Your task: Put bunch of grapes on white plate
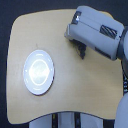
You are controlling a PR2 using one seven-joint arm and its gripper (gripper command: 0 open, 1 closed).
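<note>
Light wooden table (75, 85) is filling most of the exterior view, carrying a plate and sitting under a grey arm.

Coming in from the exterior view's right, the robot arm (100, 32) is covering the table's far edge; its dark gripper (81, 50) is pointing down, too blurred to tell whether it is grasping anything. White plate (39, 71) is lying bare, well apart. Bunch of grapes is not showing anywhere. No writing is readable.

A light tan wooden bench (90, 85) with rounded corners spreads beneath and around the pincer (81, 50); surroundings beyond its edges lie in deep black shadow.
</note>
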